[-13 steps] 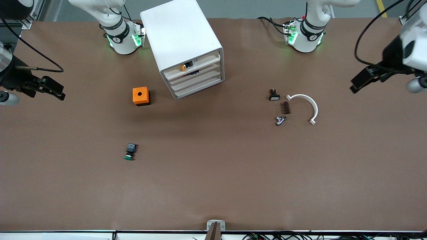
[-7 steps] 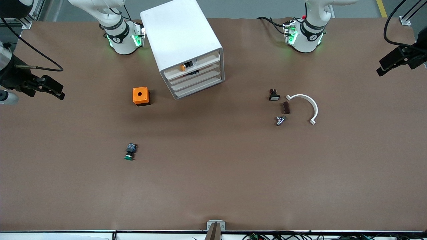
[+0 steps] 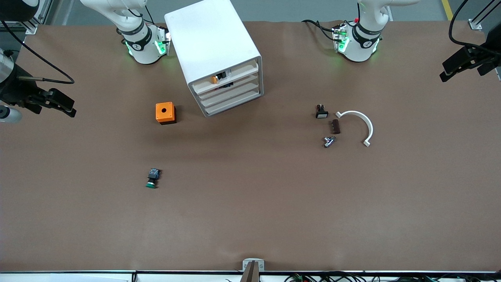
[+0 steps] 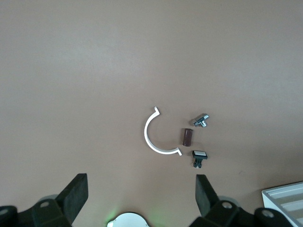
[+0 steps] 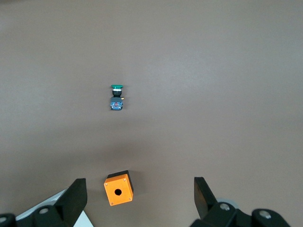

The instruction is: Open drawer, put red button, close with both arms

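Observation:
The white cabinet (image 3: 213, 47) stands near the right arm's base, with all four drawers pushed in. In the top drawer (image 3: 231, 76) lies a small push-button (image 3: 214, 79) with a round cap that looks orange-red and a black body. My left gripper (image 3: 447, 74) is open and empty, up in the air at the left arm's end of the table; its wrist view (image 4: 140, 182) shows the white curved piece and the small things beside it just beyond the fingers. My right gripper (image 3: 67, 106) is open and empty at the right arm's end; in its wrist view (image 5: 137, 187) it hangs above the orange box.
An orange box with a hole (image 3: 165, 112) sits beside the cabinet. A green-capped switch (image 3: 152, 178) lies nearer the camera. Toward the left arm's end lie a white curved piece (image 3: 362, 123), a brown block (image 3: 336, 126), a metal fitting (image 3: 328, 141) and a small black switch (image 3: 321, 111).
My left gripper has drawn back from over the table toward the left arm's end and the table's edge. The right arm has not moved. Nothing on the table has moved.

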